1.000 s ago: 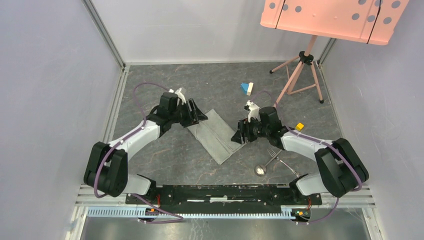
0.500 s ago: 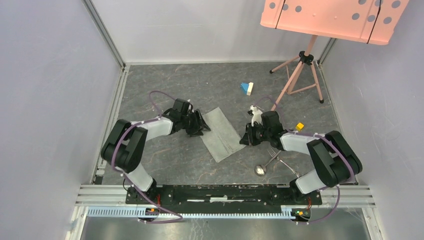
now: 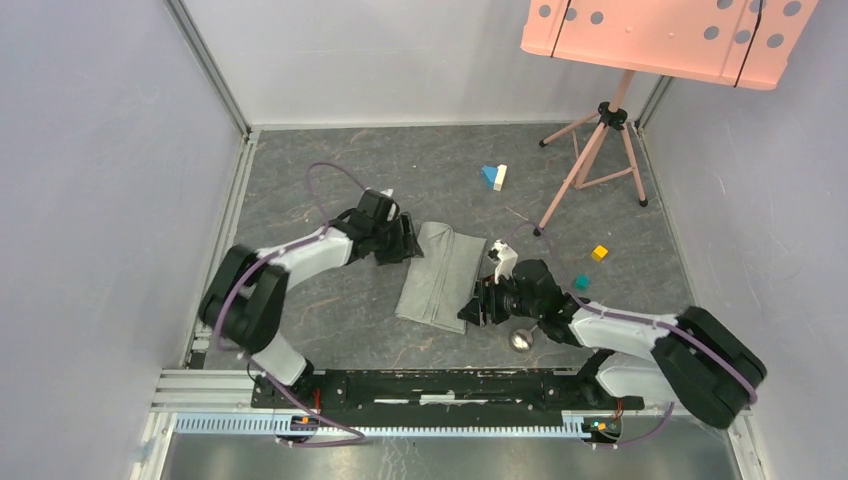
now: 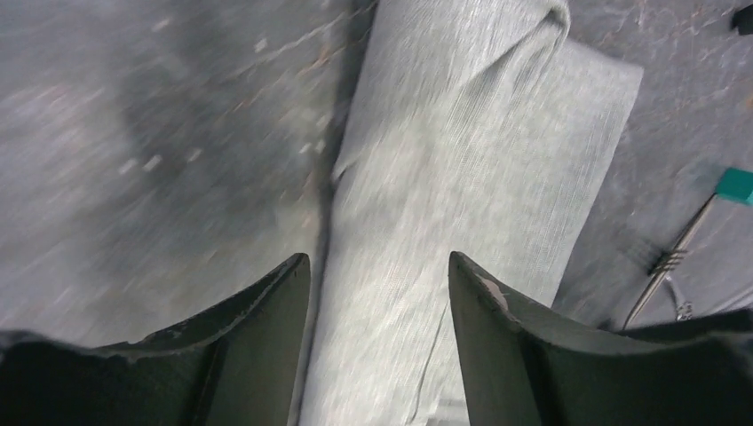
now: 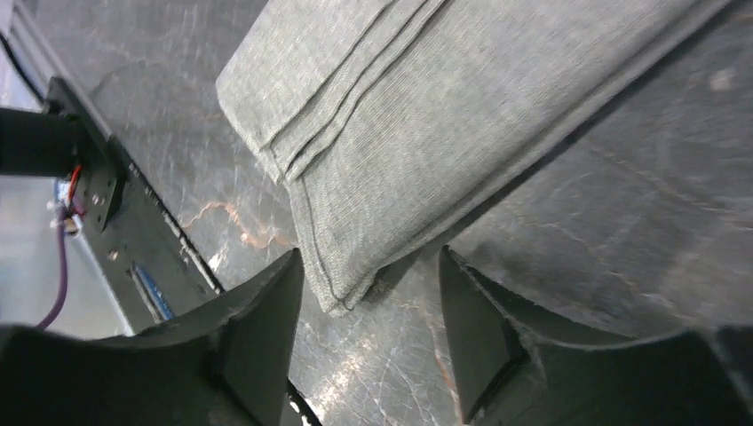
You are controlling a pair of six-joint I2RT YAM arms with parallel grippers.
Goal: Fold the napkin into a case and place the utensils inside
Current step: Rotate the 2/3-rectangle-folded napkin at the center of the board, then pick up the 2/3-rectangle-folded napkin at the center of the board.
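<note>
Napkin: the napkin lies in the middle of the table, folded to a broad rectangle. It runs from far to near with a slight slant, and its near end is toward the table's near edge.
Layers: in the right wrist view the napkin's near end shows several stacked fold edges. In the left wrist view a raised ridge runs along the far part of the napkin.
Left claw: the left gripper is at the napkin's far left corner. Its fingers stand apart over the cloth and clamp nothing.
Right claw: the right gripper is low at the near right corner. Its fingers are spread either side of that corner and are not closed on it.
Handling: the cloth looks soft, light and limp. It will likely sag and shed its folds if it is lifted by one point.
Where to hold: pinch through all layers at an end corner, one claw at each end.
Container: the folded napkin is the only holder here, and nothing is in it. I cannot tell where the pocket opens.
Utensils: both are out on the table, to the right of the napkin. The spoon lies by the near edge, and the fork lies just beside a teal block.
Utensil handling: both look thin, hard and slippery, so they are probably best taken across the handle.
</note>
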